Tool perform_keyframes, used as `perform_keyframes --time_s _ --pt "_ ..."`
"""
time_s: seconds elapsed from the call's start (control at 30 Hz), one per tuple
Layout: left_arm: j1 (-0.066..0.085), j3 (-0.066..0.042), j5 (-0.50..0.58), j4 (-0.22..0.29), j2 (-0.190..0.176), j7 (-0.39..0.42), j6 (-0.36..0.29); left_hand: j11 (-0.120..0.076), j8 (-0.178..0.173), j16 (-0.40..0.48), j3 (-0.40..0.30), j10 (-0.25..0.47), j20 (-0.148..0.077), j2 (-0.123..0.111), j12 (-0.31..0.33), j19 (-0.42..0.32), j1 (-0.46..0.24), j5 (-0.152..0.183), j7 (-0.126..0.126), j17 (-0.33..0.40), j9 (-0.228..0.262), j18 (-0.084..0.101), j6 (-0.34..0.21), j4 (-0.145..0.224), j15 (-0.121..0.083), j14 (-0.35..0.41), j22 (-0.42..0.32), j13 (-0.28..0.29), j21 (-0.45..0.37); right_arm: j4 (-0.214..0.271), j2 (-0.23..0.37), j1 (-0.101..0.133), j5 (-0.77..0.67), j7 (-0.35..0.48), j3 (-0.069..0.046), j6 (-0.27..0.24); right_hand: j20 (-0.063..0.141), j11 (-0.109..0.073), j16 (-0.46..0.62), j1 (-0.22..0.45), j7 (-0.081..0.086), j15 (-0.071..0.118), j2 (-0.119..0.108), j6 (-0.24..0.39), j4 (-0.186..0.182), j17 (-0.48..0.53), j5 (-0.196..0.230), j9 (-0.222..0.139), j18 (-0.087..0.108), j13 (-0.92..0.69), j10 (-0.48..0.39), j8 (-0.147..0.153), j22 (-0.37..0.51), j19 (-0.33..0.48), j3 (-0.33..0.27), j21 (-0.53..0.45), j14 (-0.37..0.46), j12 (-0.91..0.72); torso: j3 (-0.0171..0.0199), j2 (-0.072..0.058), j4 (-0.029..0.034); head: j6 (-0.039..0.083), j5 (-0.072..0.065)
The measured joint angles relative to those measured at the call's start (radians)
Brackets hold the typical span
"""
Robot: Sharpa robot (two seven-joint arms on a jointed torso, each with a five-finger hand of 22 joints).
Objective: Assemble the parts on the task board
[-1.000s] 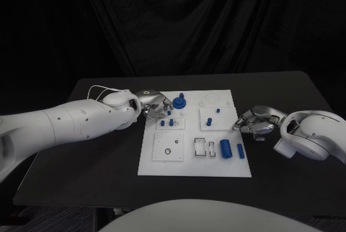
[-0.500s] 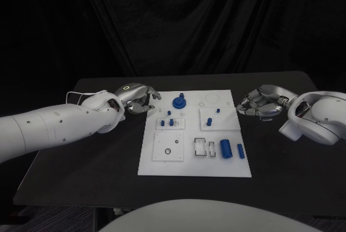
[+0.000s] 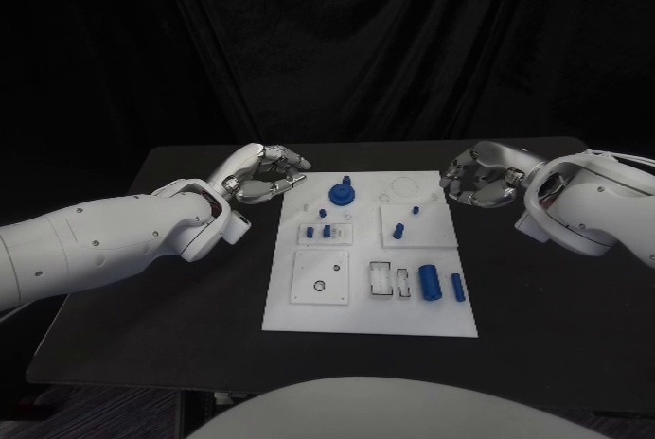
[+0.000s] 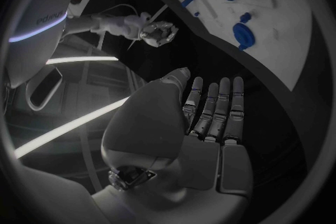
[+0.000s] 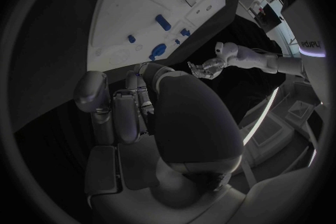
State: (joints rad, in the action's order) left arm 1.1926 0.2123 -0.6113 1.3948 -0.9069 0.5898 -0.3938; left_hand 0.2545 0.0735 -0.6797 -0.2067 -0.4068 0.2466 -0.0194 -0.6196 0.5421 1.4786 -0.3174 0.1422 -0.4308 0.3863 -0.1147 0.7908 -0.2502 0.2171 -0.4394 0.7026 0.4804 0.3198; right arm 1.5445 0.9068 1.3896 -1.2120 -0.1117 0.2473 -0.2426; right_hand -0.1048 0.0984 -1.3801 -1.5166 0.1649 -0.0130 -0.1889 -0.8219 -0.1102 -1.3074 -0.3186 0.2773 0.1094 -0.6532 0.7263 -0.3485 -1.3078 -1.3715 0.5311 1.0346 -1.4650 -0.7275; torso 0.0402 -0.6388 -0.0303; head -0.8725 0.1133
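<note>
From the head camera, the white task board lies at the middle of the black bench, carrying small blue parts: a round knobbed piece near its far edge, short pegs in an oblong block, a peg in the neighbouring block, and a blue cylinder with a slimmer bar toward its near right corner. The left hand hangs off the board's far left corner, fingers loosely curled, gripping nothing. The right hand hangs off the far right corner, fingers curled inward; whether anything sits inside them is hard to make out. In the left wrist camera, the left hand has its fingers laid straight and side by side, empty, with the board beyond the fingertips and apart from them. In the right wrist camera, the right hand shows mostly its bulky thumb base and bent fingers, its palm partly in view; the board lies beyond, untouched.
</note>
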Motion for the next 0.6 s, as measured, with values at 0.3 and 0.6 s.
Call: perform_keyframes --time_s 0.3,0.6 --pt "-0.034 0.0 0.309 0.042 -0.014 0.063 0.17 -0.03 -0.008 0.187 0.108 0.095 -0.021 0.073 0.096 -0.144 -0.02 -0.043 0.035 0.235 -0.161 0.039 -0.152 -0.038 0.002 0.163 -0.047 -0.219 -0.107 -0.021 -0.014 -0.053 -0.283 -0.06 0.001 -0.029 -0.021 0.01 -0.055 0.05 -0.004 -0.007 -0.05 0.018 -0.004 0.0 0.092 -0.021 0.0 0.106 -0.053 0.035 0.0 -0.024 0.025 0.09 0.0 0.09 -0.0195 -0.003 0.0294 0.0 -0.041" --pt "-0.052 0.0 0.413 0.122 -0.06 0.078 0.264 -0.084 -0.012 0.343 0.199 0.126 -0.029 0.115 0.145 -0.206 -0.005 -0.066 0.031 0.368 -0.245 0.007 -0.196 -0.038 -0.046 0.261 -0.098 -0.357 -0.177 -0.021 -0.008 -0.081 -0.423 -0.096 0.002 -0.076 -0.02 0.01 -0.065 0.08 -0.019 -0.007 -0.064 0.019 -0.02 0.0 0.114 -0.037 -0.016 0.143 -0.053 0.069 0.0 -0.032 -0.002 0.127 0.0 0.095 -0.0402 -0.016 0.0632 0.0 -0.089"
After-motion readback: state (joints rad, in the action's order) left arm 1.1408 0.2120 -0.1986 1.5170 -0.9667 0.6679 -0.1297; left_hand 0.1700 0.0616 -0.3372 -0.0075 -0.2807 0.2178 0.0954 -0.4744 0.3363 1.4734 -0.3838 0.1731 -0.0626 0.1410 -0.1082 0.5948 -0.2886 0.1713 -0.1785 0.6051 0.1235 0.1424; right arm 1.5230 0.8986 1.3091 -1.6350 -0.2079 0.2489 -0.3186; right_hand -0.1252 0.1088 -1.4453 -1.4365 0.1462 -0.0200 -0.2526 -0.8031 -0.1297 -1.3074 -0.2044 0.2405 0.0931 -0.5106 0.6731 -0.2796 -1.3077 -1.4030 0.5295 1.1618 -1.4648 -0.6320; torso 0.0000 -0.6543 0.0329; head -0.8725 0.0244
